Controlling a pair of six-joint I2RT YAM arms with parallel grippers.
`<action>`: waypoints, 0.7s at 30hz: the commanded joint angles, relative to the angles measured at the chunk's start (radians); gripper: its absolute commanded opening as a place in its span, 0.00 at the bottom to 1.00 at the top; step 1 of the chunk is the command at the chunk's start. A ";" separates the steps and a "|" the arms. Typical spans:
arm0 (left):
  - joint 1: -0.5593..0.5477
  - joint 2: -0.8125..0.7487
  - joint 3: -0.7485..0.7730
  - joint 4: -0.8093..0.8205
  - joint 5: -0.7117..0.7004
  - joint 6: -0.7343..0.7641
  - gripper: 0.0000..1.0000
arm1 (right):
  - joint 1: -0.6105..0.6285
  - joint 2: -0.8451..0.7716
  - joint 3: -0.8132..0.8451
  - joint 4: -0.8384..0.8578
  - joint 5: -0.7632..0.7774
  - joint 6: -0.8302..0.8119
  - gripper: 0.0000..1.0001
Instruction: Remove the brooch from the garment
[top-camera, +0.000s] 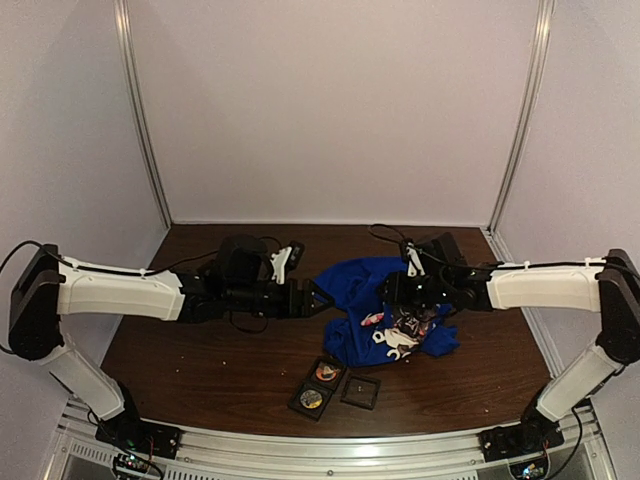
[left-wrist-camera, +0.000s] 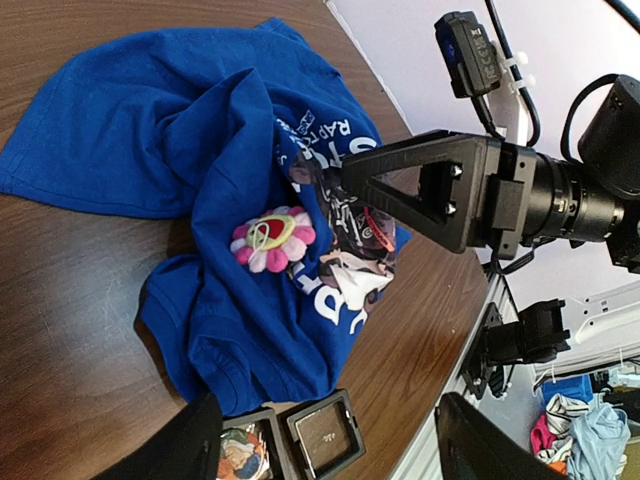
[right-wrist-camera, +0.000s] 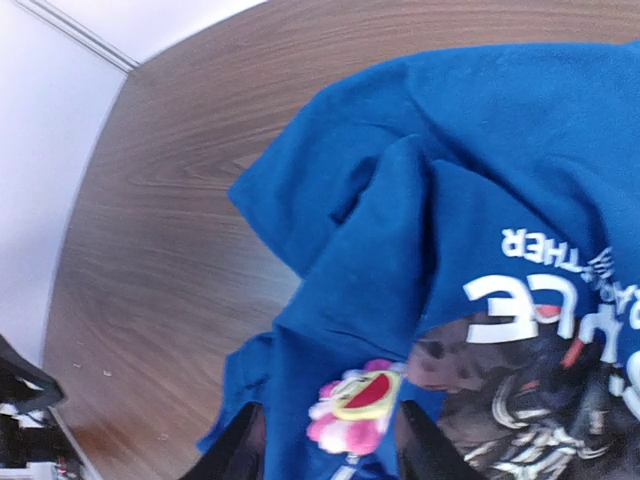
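In the right wrist view, the brooch (right-wrist-camera: 358, 403), a flower with pink petals and a yellow-ringed red centre, sat pinned on a fold of the blue shirt (right-wrist-camera: 480, 150), just beside the white lettering. It lay directly between the 2 fingers of the right gripper (right-wrist-camera: 330, 450). Those fingers stood parted, 1 on each side of the flower. Blue cloth showed between the left finger and the petals, so nothing was gripped. The flower was roughly round, so no long axis set the approach. The fingers needed only to close across it.

In the left wrist view, the left gripper (left-wrist-camera: 325, 405) hung wide open and empty, well short of the brooch. The flower lay ahead of it, in the middle of the crumpled shirt, beyond 2 small black cases (left-wrist-camera: 320, 440) on the table (left-wrist-camera: 60, 330). The right gripper's black fingers reached in from the far side, their tips low over the print near the flower.

In the top view, the shirt lay bunched right of centre. The left gripper waited just beside its left edge, while the right gripper hovered over the cloth itself. The right arm was judged clearly nearer the brooch, and the left better placed to pin the shirt down.
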 joint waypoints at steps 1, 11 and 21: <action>-0.001 -0.011 -0.018 0.024 -0.019 0.013 0.74 | 0.005 0.026 0.039 -0.233 0.221 -0.039 0.53; -0.002 -0.061 -0.082 0.004 -0.070 -0.003 0.75 | 0.006 0.202 0.150 -0.274 0.248 -0.068 0.78; -0.003 -0.102 -0.127 0.029 -0.090 -0.002 0.74 | 0.007 0.210 0.154 -0.218 0.179 -0.051 0.12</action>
